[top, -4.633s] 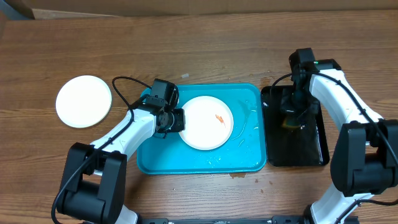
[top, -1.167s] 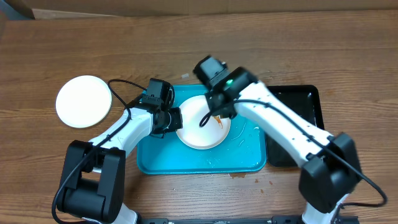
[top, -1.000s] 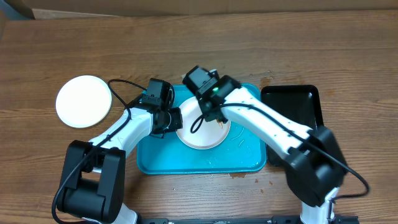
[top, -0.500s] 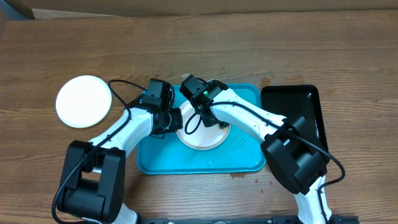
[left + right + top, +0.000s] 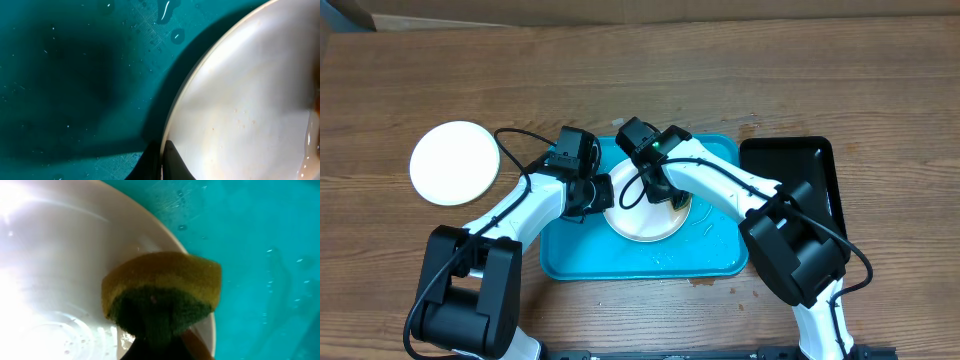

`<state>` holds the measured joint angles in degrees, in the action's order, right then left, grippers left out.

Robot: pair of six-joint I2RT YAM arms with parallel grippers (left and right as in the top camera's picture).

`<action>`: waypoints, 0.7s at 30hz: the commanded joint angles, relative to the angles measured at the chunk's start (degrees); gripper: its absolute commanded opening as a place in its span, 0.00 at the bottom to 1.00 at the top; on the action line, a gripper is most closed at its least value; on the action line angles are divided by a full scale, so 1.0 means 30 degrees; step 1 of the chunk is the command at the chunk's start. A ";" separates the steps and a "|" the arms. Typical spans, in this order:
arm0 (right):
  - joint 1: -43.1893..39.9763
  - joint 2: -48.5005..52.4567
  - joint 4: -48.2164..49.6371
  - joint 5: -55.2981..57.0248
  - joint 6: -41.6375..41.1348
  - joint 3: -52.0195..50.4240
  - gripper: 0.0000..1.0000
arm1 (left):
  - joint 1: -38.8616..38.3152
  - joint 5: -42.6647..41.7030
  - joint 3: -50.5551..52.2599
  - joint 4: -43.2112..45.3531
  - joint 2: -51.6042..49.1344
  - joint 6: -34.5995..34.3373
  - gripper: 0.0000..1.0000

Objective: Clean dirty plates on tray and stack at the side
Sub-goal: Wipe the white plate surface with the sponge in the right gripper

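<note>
altogether one plate (image 5: 638, 224) in tray (image 5: 715, 256), second plate (image 5: 454, 163) aside, one sponge (image 5: 165, 287)

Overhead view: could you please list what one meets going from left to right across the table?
lone white plate on the bare wood → left gripper → second plate, lying in the turquoise tray → black tray

White plate (image 5: 642, 224) on turquoise tray (image 5: 620, 263)
</note>
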<state>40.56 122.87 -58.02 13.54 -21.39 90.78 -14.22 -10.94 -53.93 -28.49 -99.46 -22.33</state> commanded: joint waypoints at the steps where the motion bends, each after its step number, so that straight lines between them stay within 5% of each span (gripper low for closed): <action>1: -0.0066 0.0488 0.0219 -0.2361 -0.0546 -0.0277 0.04 | 0.0073 0.0124 -0.0117 -0.0007 -0.0277 -0.0124 0.05; 21: -0.1071 0.0444 0.0590 -1.1395 0.0240 0.0969 0.04 | 0.0080 0.0124 -0.0124 0.0000 -0.0277 -0.0124 0.05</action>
<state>38.61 122.93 -56.60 -8.45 -23.51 91.18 -14.11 -10.41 -53.93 -28.73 -99.46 -22.33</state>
